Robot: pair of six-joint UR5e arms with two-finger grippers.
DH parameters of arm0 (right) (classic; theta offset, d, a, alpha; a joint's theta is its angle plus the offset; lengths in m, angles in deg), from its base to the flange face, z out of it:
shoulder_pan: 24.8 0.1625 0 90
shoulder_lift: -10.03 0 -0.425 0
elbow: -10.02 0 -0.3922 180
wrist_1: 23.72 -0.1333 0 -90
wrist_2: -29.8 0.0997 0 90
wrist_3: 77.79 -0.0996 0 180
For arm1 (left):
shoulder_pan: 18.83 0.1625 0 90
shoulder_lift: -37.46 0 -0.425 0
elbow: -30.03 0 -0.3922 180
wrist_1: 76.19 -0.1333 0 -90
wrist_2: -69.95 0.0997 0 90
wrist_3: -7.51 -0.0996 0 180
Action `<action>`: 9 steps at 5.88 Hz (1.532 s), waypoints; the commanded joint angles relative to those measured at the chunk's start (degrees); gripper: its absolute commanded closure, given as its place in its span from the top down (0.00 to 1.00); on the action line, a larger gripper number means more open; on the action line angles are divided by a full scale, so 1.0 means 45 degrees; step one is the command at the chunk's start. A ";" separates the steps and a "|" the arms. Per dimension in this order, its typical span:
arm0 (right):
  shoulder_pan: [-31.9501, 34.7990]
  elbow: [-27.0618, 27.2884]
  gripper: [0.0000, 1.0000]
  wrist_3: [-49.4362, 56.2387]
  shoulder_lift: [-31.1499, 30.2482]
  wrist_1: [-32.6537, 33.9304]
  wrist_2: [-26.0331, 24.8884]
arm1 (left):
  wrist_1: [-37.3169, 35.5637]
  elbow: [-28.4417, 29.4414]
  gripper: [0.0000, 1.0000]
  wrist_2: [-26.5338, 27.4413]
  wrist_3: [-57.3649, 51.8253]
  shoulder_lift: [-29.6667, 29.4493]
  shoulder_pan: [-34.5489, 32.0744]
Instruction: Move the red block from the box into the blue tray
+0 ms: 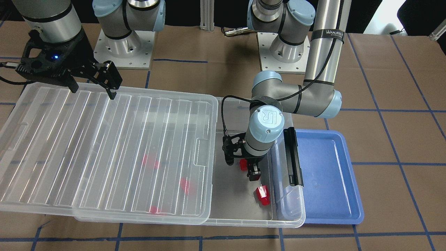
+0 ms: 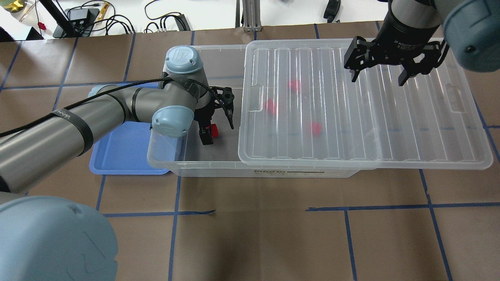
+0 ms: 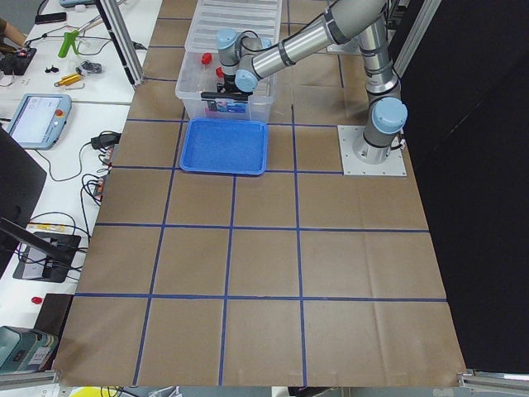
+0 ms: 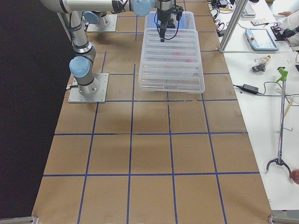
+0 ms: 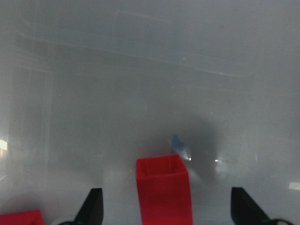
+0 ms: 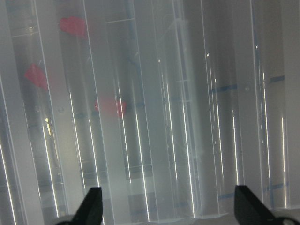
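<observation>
The red block [image 5: 163, 183] I am after sits on the floor of the box [image 2: 203, 166], in the uncovered strip at the short end that faces the table's [image 2: 273, 234] left end. My left gripper [image 5: 166, 201] is down in that strip with its fingers spread wide. The wrist camera shows the block between them with a clear gap on each side, so nothing is gripped.

By my reading, the reach into the box is done and the grasp is not.

A second block [image 1: 262, 195] lies loose nearby, closer to the operators' edge of the table, next to the box's end wall. Blurred red shapes [image 2: 270, 106], three as far as I can count, show through the ribbed lid [image 1: 104, 150]. The lid lies pushed toward the table's right end and overhangs the box there.

The right gripper [image 2: 378, 76] hangs over that overhanging part of the lid, fingers apart and holding nothing. I cannot tell whether it touches the lid.

The blue tray [image 1: 324, 174] lies just off the box's uncovered end, toward the table's left end. I see nothing in the part of it that shows.

Nearly all of the task is left: closing on the block, lifting it over the end wall, carrying it across to the tray and letting go. The latch on that wall stands close to the lift path, and I would watch it.
</observation>
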 commanded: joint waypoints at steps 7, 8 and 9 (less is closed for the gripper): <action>-0.0761 0.0006 1.00 0.0387 0.0020 0.0064 -0.0208 | 0.3197 0.0966 0.02 0.0014 -0.0071 0.3968 0.0229; -0.2198 0.0007 1.00 0.2363 0.0000 0.0045 -0.0538 | 0.4448 0.1591 0.02 0.0053 -0.0244 0.4384 0.0674; -0.3644 0.0026 1.00 0.3852 0.0020 0.0257 -0.0542 | 0.4847 0.1732 0.02 0.0035 -0.0671 0.4427 0.1819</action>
